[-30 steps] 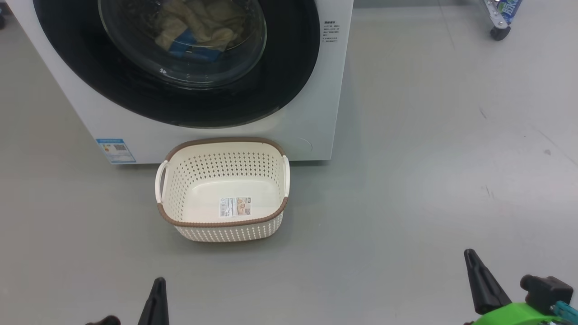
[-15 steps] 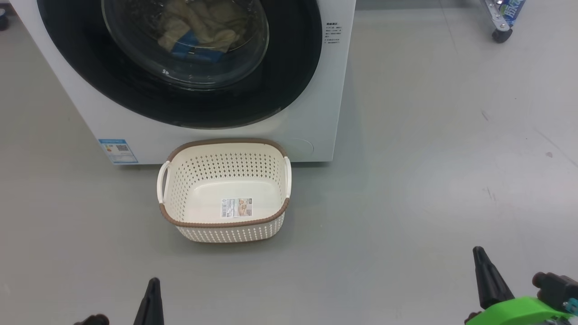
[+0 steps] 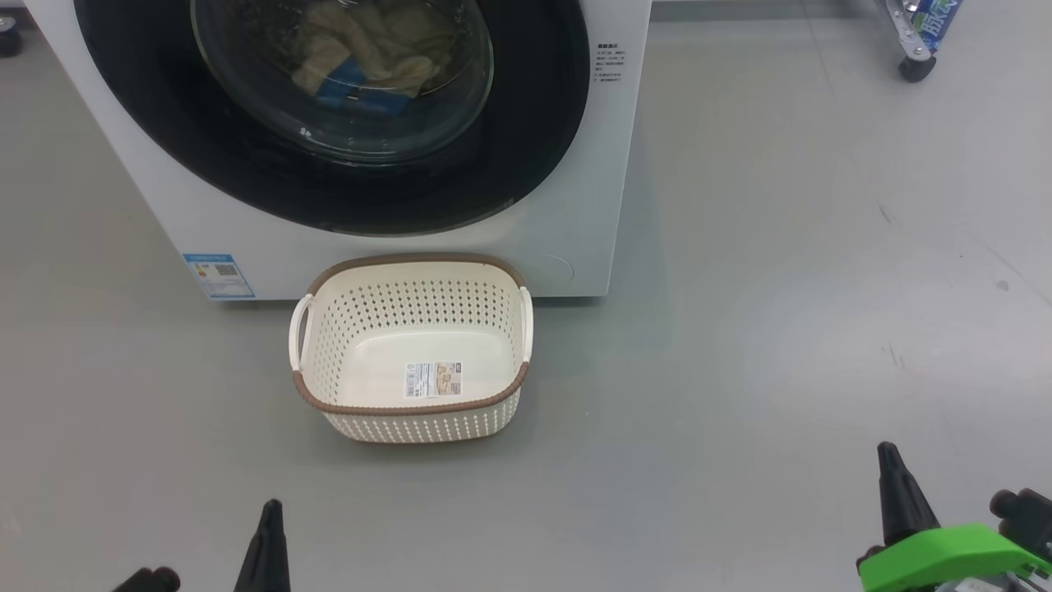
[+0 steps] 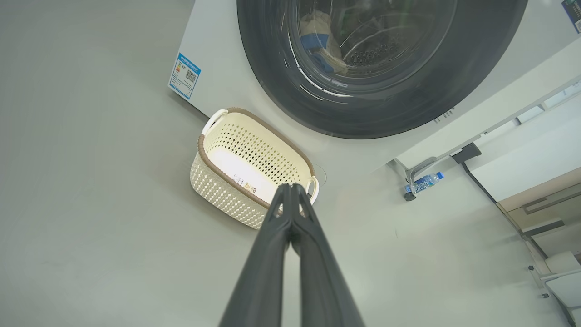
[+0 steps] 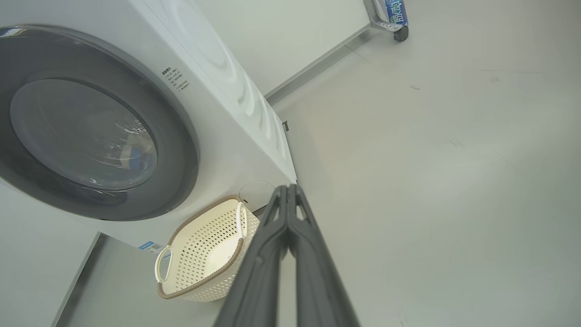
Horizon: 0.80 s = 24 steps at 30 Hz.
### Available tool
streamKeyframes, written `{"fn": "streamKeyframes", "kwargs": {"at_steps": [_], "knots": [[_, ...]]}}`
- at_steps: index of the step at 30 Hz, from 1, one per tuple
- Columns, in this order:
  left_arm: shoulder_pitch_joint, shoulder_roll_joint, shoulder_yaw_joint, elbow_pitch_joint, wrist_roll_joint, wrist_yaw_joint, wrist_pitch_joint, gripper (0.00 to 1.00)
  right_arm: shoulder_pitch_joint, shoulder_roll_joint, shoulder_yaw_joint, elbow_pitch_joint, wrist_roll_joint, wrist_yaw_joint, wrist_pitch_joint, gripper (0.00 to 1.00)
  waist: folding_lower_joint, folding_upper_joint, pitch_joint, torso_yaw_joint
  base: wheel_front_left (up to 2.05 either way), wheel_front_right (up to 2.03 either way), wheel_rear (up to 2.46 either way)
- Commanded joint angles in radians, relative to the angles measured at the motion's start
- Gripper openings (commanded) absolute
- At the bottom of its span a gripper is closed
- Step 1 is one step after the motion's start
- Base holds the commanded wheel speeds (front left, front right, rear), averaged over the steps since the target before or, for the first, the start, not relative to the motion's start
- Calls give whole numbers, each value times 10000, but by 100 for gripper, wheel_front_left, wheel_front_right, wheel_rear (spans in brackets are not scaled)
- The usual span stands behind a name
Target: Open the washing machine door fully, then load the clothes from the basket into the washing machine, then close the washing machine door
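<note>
At seven o'clock in the head view the left gripper [image 3: 269, 516] pokes up with its fingers pressed together, its body cut off by the bottom edge. The washing machine [image 3: 575, 214] spans eleven to twelve o'clock, its top cropped. The washing machine door [image 3: 538, 123] sits flush against it, and the clothes [image 3: 370, 57] show dimly behind the glass. The basket [image 3: 411, 409] stands at centre, just in front of the machine. At five o'clock the right gripper [image 3: 889, 456] is likewise closed on nothing, partly out of frame.
</note>
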Motion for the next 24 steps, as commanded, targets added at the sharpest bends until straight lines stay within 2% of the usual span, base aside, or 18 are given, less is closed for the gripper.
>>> {"fn": "streamKeyframes", "kwargs": {"at_steps": [1, 24], "knots": [[-462, 149, 240, -260, -275, -22, 61, 0, -523, -178, -23, -295, 329, -12, 90, 0, 0, 0, -4, 6, 0, 0, 0], [-804, 223, 584, -206, -2551, -27, 653, 0, -899, -227, -71, -289, 2884, -19, 731, 0, 0, 0, -67, 86, 0, 0, 0]]}}
